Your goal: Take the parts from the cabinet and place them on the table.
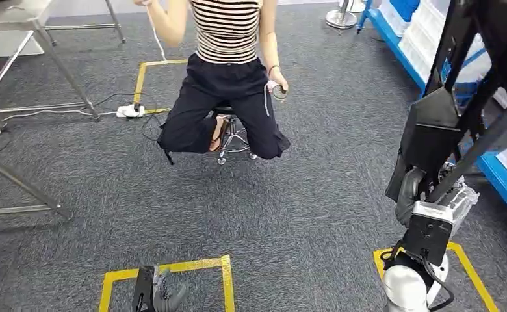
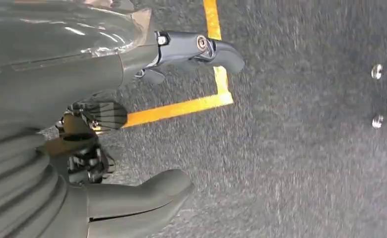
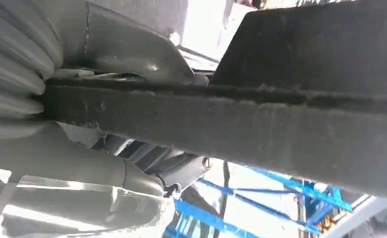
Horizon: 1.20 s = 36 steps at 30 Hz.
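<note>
Gripping a large black frame-like part, the right hand is seen raised at the right of the head view, its fingers wrapped around a dark bar of that part in the right wrist view. The part is held in the air beside blue shelving. The left hand hangs low over grey carpet and yellow floor tape, fingers apart and holding nothing. A seated person is seen ahead on a stool.
</note>
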Motion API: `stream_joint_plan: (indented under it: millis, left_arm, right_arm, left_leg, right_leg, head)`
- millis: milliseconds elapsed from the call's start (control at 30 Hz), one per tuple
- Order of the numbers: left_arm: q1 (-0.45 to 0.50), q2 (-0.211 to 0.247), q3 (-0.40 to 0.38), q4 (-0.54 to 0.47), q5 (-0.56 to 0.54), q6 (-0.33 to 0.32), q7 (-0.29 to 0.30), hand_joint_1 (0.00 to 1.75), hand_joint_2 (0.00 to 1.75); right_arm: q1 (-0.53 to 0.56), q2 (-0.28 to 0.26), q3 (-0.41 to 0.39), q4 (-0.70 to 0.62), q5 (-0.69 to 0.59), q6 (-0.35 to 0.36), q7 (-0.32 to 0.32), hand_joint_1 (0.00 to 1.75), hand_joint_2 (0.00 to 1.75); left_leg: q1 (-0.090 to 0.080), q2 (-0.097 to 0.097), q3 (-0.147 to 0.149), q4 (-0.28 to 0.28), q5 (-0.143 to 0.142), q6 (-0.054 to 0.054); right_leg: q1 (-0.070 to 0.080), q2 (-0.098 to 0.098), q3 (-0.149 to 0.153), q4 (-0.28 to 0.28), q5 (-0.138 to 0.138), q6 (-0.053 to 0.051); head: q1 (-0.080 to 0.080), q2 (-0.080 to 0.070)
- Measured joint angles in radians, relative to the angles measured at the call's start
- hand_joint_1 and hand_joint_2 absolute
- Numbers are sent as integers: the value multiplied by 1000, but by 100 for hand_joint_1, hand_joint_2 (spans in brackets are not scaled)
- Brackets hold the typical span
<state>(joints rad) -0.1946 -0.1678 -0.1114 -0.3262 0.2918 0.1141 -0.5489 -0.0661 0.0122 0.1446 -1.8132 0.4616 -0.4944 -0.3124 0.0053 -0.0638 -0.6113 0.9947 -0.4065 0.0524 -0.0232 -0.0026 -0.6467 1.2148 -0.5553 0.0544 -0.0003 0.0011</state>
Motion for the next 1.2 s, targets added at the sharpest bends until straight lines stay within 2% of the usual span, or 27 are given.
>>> stream_joint_plan:
  millis: [33,67,100,133,233,267,300,333,400,433,467,533,567,600,733,767,800,833,900,933,967,1000,1033,1067,1100,1133,1200]
  left_arm:
    - [0,0,0,0,0,0,0,0,175]
    - [0,0,0,-2,0,-1,0,0,175]
    - [-1,0,0,-3,0,-1,0,0,175]
    - [0,0,0,-3,0,-3,0,0,175]
    - [11,3,0,-3,0,-8,0,0,175]
    - [14,5,0,-3,0,-8,0,0,175]
    - [13,5,0,-3,0,-9,0,0,175]
    - [11,5,0,-3,0,-13,0,0,175]
    - [12,6,0,-3,0,-19,0,0,175]
    - [13,6,0,-3,-1,-21,0,0,175]
    - [13,6,0,-3,-2,-23,0,0,175]
    - [12,8,0,-3,-5,-24,0,0,175]
    - [11,9,0,-3,-6,-23,0,0,175]
    - [6,11,0,-5,-5,-16,-2,0,175]
    - [8,17,4,-5,14,6,-14,0,175]
    - [11,18,11,-5,24,15,-20,0,175]
    - [12,19,17,-6,33,22,-28,0,175]
    - [13,21,26,-6,44,24,-34,0,175]
    - [22,21,38,-6,56,27,-42,0,175]
    - [30,22,47,-6,65,30,-46,0,175]
    - [38,24,55,-6,71,34,-48,0,175]
    - [43,25,60,-6,77,36,-50,0,175]
    - [46,27,69,-6,80,36,-54,0,175]
    - [46,27,75,-6,85,36,-55,0,175]
    - [46,29,79,-6,85,37,-58,0,175]
    - [45,31,84,-6,85,40,-61,0,175]
    - [53,31,88,-6,82,47,-64,0,175]
  right_arm:
    - [0,0,0,0,0,0,-2,175,175]
    - [-1,0,0,0,-1,-1,-4,175,175]
    - [-2,1,0,2,-1,-1,-7,175,175]
    - [-2,2,0,1,-1,-1,-8,175,175]
    - [-2,5,0,3,4,-3,-8,175,175]
    - [-4,9,0,3,6,-5,-8,175,175]
    - [-3,15,0,3,8,-6,-8,175,175]
    - [-2,16,0,3,11,-9,-8,175,175]
    - [-1,19,0,3,16,-13,-8,175,175]
    - [-1,23,0,3,21,-13,-7,175,175]
    - [-1,26,0,3,23,-14,-6,175,175]
    - [-1,32,0,3,27,-14,-5,175,175]
    - [-2,36,1,3,29,-14,-5,175,175]
    - [-3,40,1,3,31,-14,-5,175,175]
    - [-22,53,13,13,30,-5,-4,175,175]
    - [-32,55,18,17,25,2,-4,175,175]
    - [-45,55,24,29,23,8,-7,175,175]
    - [-58,56,31,42,19,10,-10,175,175]
    - [-71,56,41,70,13,11,-10,175,175]
    - [-77,56,47,85,9,13,-10,175,175]
    - [-84,56,52,98,6,16,-10,175,175]
    - [-91,56,57,108,3,17,-11,175,175]
    - [-101,56,60,117,-1,18,-12,175,175]
    - [-112,56,63,125,-8,18,-15,175,175]
    - [-121,56,66,135,-14,18,-16,175,175]
    - [-131,56,70,144,-21,18,-21,175,175]
    - [-134,56,78,155,-38,19,-28,175,175]
  left_leg:
    - [2,-12,0,2,0,-4]
    - [4,-23,-1,6,0,-9]
    - [-3,-32,-9,12,0,-19]
    - [0,-40,-16,12,4,-26]
    - [6,-64,-23,5,15,-47]
    - [8,-30,-28,18,3,-48]
    - [4,16,-46,56,-28,-50]
    - [5,41,-76,123,-68,-53]
    - [6,57,-153,291,-143,-56]
    - [6,58,-169,328,-150,-56]
    - [6,59,-160,315,-135,-54]
    - [4,70,-77,176,-68,-45]
    - [1,92,-15,78,-35,-36]
    - [-11,139,16,19,-44,-27]
    - [-18,95,8,11,-30,-13]
    - [-2,87,19,-4,-18,-5]
    - [-3,77,20,-9,-14,-1]
    - [-3,72,18,-9,-10,4]
    - [-2,47,13,-9,-8,4]
    - [-2,33,12,-8,-7,2]
    - [-2,20,12,-8,-6,1]
    - [-1,6,12,-7,-5,-1]
    - [2,-9,12,-5,-5,-4]
    - [4,-22,12,0,-6,-9]
    - [4,-34,5,5,-8,-17]
    - [0,-44,-6,17,-9,-25]
    - [8,-63,-18,10,3,-43]
  right_leg:
    - [-6,8,50,-100,41,14]
    - [-13,35,93,-188,73,23]
    - [-12,66,107,-216,63,19]
    - [-10,54,107,-216,68,8]
    - [-2,30,105,-216,76,-10]
    - [-8,19,106,-221,82,-20]
    - [-5,12,105,-221,82,-29]
    - [0,1,104,-221,81,-37]
    - [9,-25,102,-221,81,-44]
    - [12,-37,101,-221,81,-44]
    - [14,-48,101,-221,81,-44]
    - [18,-68,102,-221,80,-44]
    - [21,-76,104,-221,80,-44]
    - [27,-85,105,-219,79,-43]
    - [30,-117,107,-223,79,-31]
    - [27,-107,94,-217,71,-26]
    - [23,-57,86,-186,51,-26]
    - [20,-26,58,-124,19,-29]
    - [14,-6,-18,44,-43,-32]
    - [11,-5,-46,103,-56,-26]
    - [7,-4,-47,100,-47,-17]
    - [3,-4,-24,51,-20,-5]
    - [-2,2,16,-37,21,9]
    - [-9,18,59,-130,61,22]
    - [-20,63,86,-197,77,27]
    - [-17,83,94,-210,69,18]
    - [-7,63,88,-202,74,1]
  head:
    - [0,0]
    - [1,0]
    - [1,0]
    - [0,0]
    - [0,0]
    - [0,0]
    - [-7,0]
    - [-14,0]
    - [-15,0]
    - [-18,0]
    - [-17,0]
    - [-17,0]
    - [-18,0]
    - [-19,0]
    - [-19,0]
    - [-20,0]
    - [-14,0]
    - [-14,0]
    - [-11,0]
    - [-11,0]
    - [-12,0]
    - [-11,0]
    - [-12,0]
    - [-12,0]
    - [-9,0]
    - [-9,0]
    - [-12,0]
